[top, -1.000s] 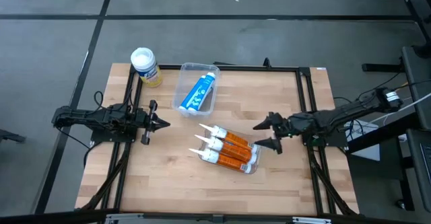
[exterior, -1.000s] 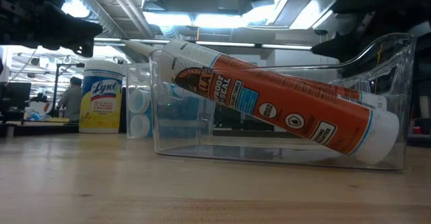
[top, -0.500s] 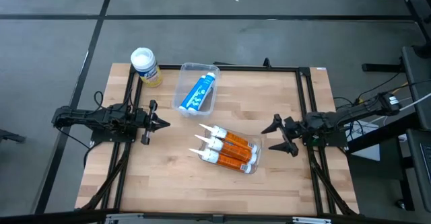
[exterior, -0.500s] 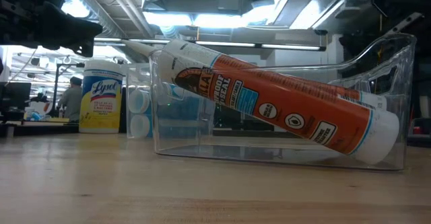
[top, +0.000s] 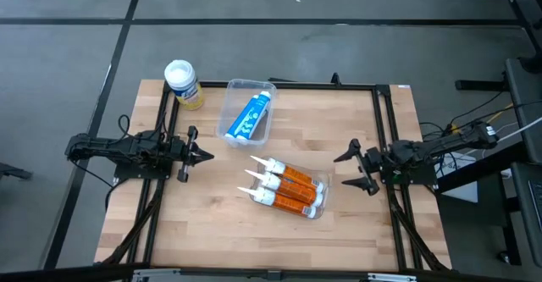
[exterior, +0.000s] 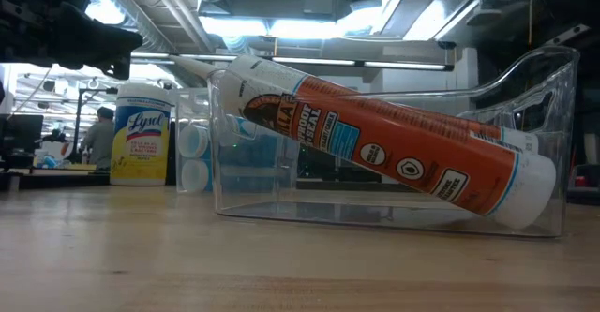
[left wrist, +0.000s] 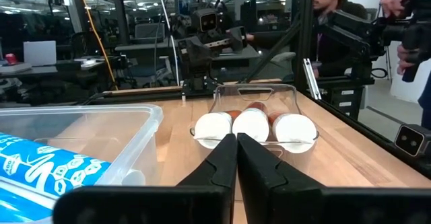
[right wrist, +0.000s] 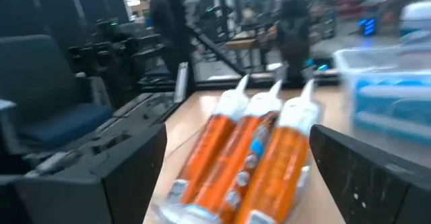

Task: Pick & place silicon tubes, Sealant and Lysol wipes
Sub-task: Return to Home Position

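Observation:
Three orange tubes lie side by side in a clear tray at the table's middle, their white nozzles pointing toward the far left. Two blue tubes lie in a clear bin farther back. The yellow Lysol wipes stand upright on their base at the far left corner. My right gripper hovers open and level just right of the orange tubes, touching nothing. Over the table's left side my left gripper waits, shut and empty.
Black frame rails run along the table's left, right and far sides. Bare wood lies in front of the orange tubes and between the two grippers. A person stands beyond the table's right side.
My right gripper has drawn back from the orange tubes toward the table's right edge, rolling at the wrist. Its fingers have stayed open. The tubes, the tray and the left arm have kept still.

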`<move>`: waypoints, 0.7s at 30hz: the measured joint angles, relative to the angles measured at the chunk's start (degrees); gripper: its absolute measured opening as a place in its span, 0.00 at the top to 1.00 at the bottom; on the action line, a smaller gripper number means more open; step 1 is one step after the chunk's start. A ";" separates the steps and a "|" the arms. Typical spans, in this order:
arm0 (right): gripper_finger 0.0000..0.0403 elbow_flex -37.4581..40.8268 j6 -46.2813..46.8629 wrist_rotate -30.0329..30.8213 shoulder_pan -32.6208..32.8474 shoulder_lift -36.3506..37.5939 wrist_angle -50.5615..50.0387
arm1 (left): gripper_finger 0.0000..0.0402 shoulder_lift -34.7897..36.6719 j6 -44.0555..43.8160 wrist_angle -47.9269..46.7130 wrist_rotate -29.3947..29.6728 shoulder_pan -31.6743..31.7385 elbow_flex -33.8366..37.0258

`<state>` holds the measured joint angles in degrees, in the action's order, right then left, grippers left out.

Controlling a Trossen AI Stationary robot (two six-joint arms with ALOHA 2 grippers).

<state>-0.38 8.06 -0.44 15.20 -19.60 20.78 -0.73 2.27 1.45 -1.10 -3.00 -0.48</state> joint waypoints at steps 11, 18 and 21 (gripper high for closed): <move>0.10 0.00 -6.90 8.96 -0.04 9.87 -15.38 | 0.97 -0.02 -0.01 0.00 0.00 0.00 0.01; 0.10 -0.04 -8.50 7.90 -0.28 12.70 -18.51 | 0.98 -0.01 0.01 -0.01 0.00 0.00 -0.01; 0.10 -0.04 -8.57 6.46 -1.04 12.45 -18.81 | 0.98 -0.02 0.01 0.01 0.00 0.01 0.00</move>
<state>-0.43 -0.51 6.02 14.16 -7.15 1.97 -0.75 2.28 1.46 -1.10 -2.98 -0.48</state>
